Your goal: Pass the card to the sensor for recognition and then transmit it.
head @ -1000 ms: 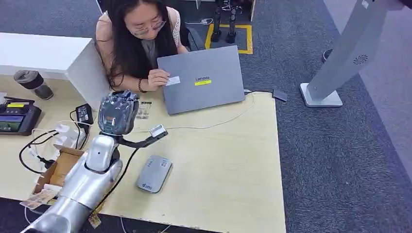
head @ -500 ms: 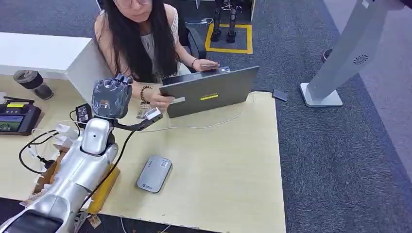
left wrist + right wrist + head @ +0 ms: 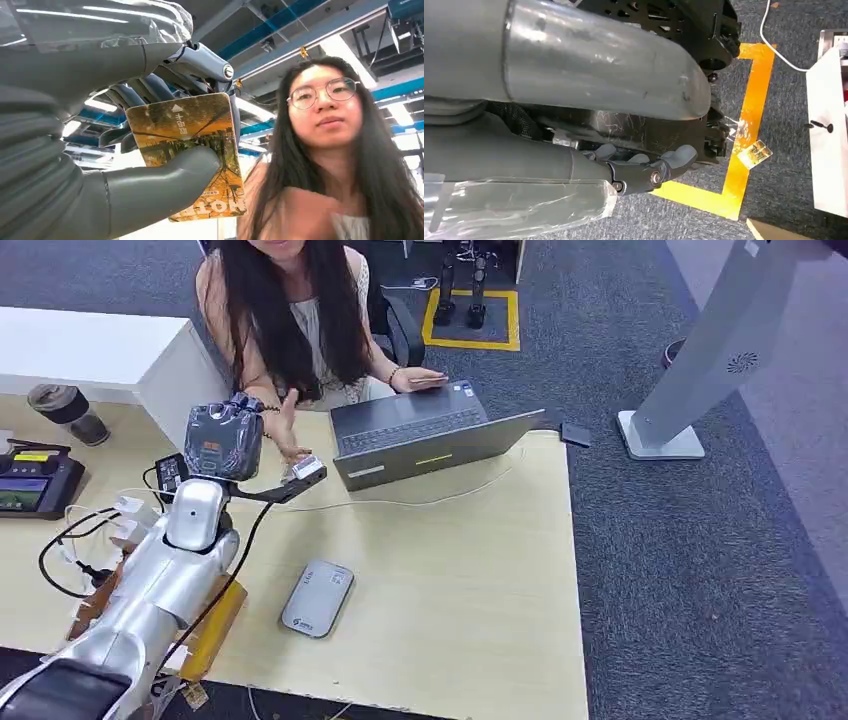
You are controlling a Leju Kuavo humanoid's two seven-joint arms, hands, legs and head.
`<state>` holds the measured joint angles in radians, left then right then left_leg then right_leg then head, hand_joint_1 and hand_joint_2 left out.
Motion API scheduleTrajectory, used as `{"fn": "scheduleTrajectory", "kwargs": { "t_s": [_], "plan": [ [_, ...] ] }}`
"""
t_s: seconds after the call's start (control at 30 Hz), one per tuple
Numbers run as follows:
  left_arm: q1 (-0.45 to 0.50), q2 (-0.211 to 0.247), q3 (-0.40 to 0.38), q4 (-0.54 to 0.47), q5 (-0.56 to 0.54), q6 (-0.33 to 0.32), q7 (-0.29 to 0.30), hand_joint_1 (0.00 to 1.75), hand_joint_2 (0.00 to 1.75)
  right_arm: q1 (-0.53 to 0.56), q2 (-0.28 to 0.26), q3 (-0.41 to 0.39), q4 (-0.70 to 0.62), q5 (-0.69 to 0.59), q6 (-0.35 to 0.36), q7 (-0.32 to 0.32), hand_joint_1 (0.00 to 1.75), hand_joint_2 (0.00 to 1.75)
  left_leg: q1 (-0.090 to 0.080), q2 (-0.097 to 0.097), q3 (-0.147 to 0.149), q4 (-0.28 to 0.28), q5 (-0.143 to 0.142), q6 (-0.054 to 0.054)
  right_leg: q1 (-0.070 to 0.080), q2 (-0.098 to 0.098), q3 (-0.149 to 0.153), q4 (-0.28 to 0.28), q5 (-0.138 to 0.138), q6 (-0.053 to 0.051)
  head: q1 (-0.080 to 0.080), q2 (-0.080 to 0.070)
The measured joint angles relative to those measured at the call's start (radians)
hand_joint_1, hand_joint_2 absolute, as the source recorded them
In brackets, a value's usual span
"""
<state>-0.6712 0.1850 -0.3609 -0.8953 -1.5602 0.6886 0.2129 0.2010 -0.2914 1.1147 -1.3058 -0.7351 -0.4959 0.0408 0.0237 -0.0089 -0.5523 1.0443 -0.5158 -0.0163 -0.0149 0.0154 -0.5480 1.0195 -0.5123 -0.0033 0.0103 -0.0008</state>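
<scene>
The left hand is lifted above the tabletop, and its thumb and fingers pinch the card between them. The person's hand now reaches just past the fingers; a second ago it was on the laptop, which was partly open and is now open wider. The right hand's fingers are open, holding nothing.

Light wood table carries a grey sensor pad near the front edge, an open grey laptop at the back edge, and a thin white cable running across just in front of it. Far left: dark tumbler, black handheld terminal, black adapter, tangled cables, and possibly a cardboard box, mostly hidden by the arm.
</scene>
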Motion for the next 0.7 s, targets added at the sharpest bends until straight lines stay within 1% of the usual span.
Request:
{"fn": "scheduleTrajectory", "kwargs": {
  "t_s": [0.27, 0.3, 0.7],
  "plan": [
    [-0.007, 0.0, 0.003, 0.02, 0.0, 0.0, -0.003, 1.75, 1.75, -0.003, 0.0, 0.005, 0.003, 0.0, 0.0, 0.0, 0.0, 0.0, 0.0, 0.0, 0.0, 0.0, 0.0, 0.0, 0.0, 0.0, 0.0, 0.0, 0.0, 0.0, 0.0, 0.0],
    [-0.007, 0.0, 0.003, 0.021, 0.0, 0.0, -0.004, 0.0, 1.75, -0.003, 0.0, 0.005, 0.003, 0.0, 0.0, 0.0, 0.0, 0.0, 0.0, 0.0, 0.0, 0.0, 0.0, 0.0, 0.0, 0.0, 0.0, 0.0, 0.0, 0.0, 0.0, 0.0],
    [0.005, 0.0, 0.012, 0.025, 0.013, 0.001, -0.011, 0.0, 1.75, -0.003, -0.001, 0.005, 0.003, -0.002, 0.0, -0.003, 0.0, 0.0, 0.0, 0.0, 0.0, 0.0, 0.0, 0.0, 0.0, 0.0, 0.0, 0.0, 0.0, 0.0, 0.0, 0.0]
  ]
}}
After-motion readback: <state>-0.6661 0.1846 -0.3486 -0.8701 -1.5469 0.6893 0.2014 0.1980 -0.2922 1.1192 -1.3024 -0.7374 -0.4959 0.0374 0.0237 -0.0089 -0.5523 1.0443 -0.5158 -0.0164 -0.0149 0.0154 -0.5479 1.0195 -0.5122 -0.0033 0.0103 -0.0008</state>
